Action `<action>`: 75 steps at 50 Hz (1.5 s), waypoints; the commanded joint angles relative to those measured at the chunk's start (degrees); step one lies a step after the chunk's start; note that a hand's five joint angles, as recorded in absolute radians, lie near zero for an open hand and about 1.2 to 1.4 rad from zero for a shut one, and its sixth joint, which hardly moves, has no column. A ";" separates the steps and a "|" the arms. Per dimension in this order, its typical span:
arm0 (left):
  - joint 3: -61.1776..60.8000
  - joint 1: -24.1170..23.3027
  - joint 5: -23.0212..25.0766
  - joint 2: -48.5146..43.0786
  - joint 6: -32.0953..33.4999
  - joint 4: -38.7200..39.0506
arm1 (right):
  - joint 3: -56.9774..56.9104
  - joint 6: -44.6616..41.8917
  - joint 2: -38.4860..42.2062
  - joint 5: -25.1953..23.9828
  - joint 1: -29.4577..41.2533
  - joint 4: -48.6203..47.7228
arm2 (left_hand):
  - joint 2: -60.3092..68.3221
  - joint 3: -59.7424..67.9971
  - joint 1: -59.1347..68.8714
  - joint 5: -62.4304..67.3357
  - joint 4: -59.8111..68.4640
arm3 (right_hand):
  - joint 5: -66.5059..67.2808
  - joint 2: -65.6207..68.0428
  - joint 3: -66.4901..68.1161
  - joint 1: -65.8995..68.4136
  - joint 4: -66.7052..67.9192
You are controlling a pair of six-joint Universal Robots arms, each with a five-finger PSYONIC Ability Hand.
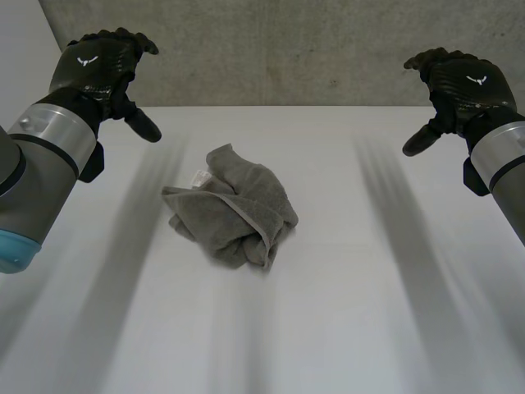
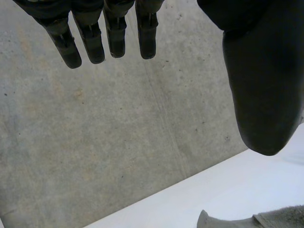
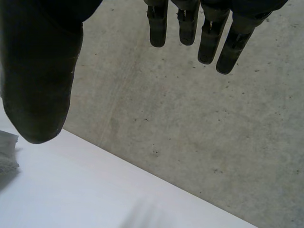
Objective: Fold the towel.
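A grey towel (image 1: 234,209) lies crumpled in a heap on the white table (image 1: 353,312), a small white label showing near its far side. My left hand (image 1: 98,70) hovers high over the table's far left, well apart from the towel, fingers (image 2: 90,42) straight and thumb spread, holding nothing. My right hand (image 1: 459,86) hovers over the far right in the same open pose, its fingers (image 3: 209,40) relaxed and empty. A tip of the towel (image 2: 266,219) shows past the left thumb, and an edge of the towel (image 3: 7,152) lies beside the right thumb.
A grey concrete wall (image 1: 287,49) rises right behind the table's far edge. White tabletop (image 1: 123,328) spreads on every side of the towel.
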 commanded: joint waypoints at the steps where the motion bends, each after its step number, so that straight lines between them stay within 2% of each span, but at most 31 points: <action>1: 0.04 0.06 -0.26 -0.99 -0.19 -1.72 | -0.26 -0.07 -0.74 0.13 -0.13 0.02 | -1.51 -2.94 -1.74 -0.37 -3.36 | -3.57 -4.42 -2.47 -4.04 -4.37; 9: 0.56 -0.20 -2.20 -2.83 -0.10 -3.66 | -0.26 -0.07 -2.24 0.13 0.04 -0.06 | -1.34 -2.94 -1.57 -0.20 -3.36 | -3.57 -4.42 -2.47 -4.04 -4.37; 27: 0.48 -0.38 -2.02 -3.01 -0.01 -3.66 | 0.00 -0.33 -1.62 -0.83 0.57 -0.07 | -1.34 -2.94 -1.57 -0.20 -3.36 | -3.57 -4.42 -2.47 -4.04 -4.37; 34: -0.05 -0.56 -1.50 -3.36 0.16 -3.66 | 0.09 -6.22 0.31 -2.94 0.74 -0.06 | -1.00 -2.94 -1.24 0.13 -3.36 | -3.57 -4.42 -2.47 -4.04 -4.37; 36: -0.23 -0.56 -1.41 -3.80 0.25 -3.83 | 0.27 -11.55 2.76 -6.70 1.53 0.29 | -1.00 -2.94 -1.24 0.13 -3.36 | -3.57 -4.42 -2.47 -4.04 -4.37; 39: -0.84 -1.00 -1.32 -4.77 0.25 -4.01 | 0.27 -14.13 3.92 -8.83 2.24 0.29 | -1.00 -2.94 -1.24 0.13 -3.36 | -3.57 -4.42 -2.47 -4.04 -4.37; 41: -1.46 -1.52 -1.23 -5.30 0.43 -3.92 | 0.53 -18.07 6.98 -13.55 3.64 0.11 | -1.00 -2.94 -1.24 0.13 -3.36 | -3.57 -4.42 -2.47 -4.04 -4.37; 44: -2.34 -2.58 -1.14 -6.62 1.57 -3.75 | -0.25 -19.84 10.84 -16.46 5.04 -0.15 | -1.17 -2.94 -1.41 -0.04 -3.36 | -3.57 -4.42 -2.47 -4.04 -4.37; 51: -2.42 -5.65 -1.14 -14.15 7.89 -3.22 | -6.83 -20.28 21.65 -18.41 11.46 -0.68 | -0.67 -2.94 -0.91 0.47 -3.36 | -3.57 -4.42 -2.47 -4.04 -4.37; 60: -0.93 -7.32 -1.14 -21.82 9.48 -3.31 | -14.58 -20.28 30.81 -18.06 15.51 -1.56 | 9.26 -2.94 9.02 10.39 -3.36 | -2.64 -3.49 -2.47 -3.12 -4.37; 62: -0.23 -7.41 -1.14 -23.66 9.48 -3.66 | -15.73 -20.28 32.39 -17.80 16.21 -1.82 | 22.80 -2.94 22.57 23.94 -3.36 | 1.23 0.38 -2.47 0.75 -4.37; 63: -0.23 -7.41 -1.14 -23.67 9.48 -3.66 | -16.77 -20.37 33.87 -17.45 16.82 -2.34 | 22.89 -2.94 22.65 24.02 -3.36 | 7.06 6.21 -2.47 6.58 -4.37; 64: 0.12 -7.41 -1.14 -24.36 9.48 -3.75 | -17.74 -20.37 35.11 -17.01 17.09 -3.05 | 36.21 -2.94 35.97 37.34 -3.36 | 16.27 15.42 -2.47 15.80 -4.37; 65: 0.30 -7.33 -1.14 -24.80 9.48 -3.75 | -17.75 -20.37 35.12 -17.00 17.09 -3.05 | 48.83 -2.94 48.59 49.96 -3.36 | 16.37 15.52 -2.47 15.89 -4.37; 66: 0.30 -7.32 -1.14 -24.81 9.48 -3.75 | -18.10 -20.37 35.81 -16.40 17.27 -3.92 | 48.96 -2.94 48.72 50.09 -3.36 | 28.69 27.84 -2.47 28.22 -4.37; 67: 0.39 -7.24 -1.14 -24.90 9.48 -3.75 | -18.10 -20.37 36.08 -15.78 17.27 -4.89 | 58.12 -2.94 57.88 59.25 -3.36 | 46.63 45.78 -2.47 46.16 -4.37; 68: 0.39 -7.06 -1.14 -24.72 9.39 -3.75 | -18.10 -20.37 36.08 -15.77 17.27 -4.90 | 65.51 -2.94 65.28 66.65 -3.36 | 46.81 45.96 -2.47 46.34 -4.37; 69: 0.39 -7.06 -1.14 -24.72 9.39 -3.75 | -18.10 -20.28 36.00 -14.82 17.27 -6.03 | 65.59 -2.94 65.35 66.72 -3.36 | 64.13 63.28 -2.47 63.66 -4.37; 75: 0.13 -6.53 -1.41 -22.89 8.87 -3.66 | -16.44 -19.93 32.32 -11.47 16.48 -7.89 | 65.59 -2.94 65.35 66.72 -3.36 | 66.43 65.58 -2.47 65.96 -4.37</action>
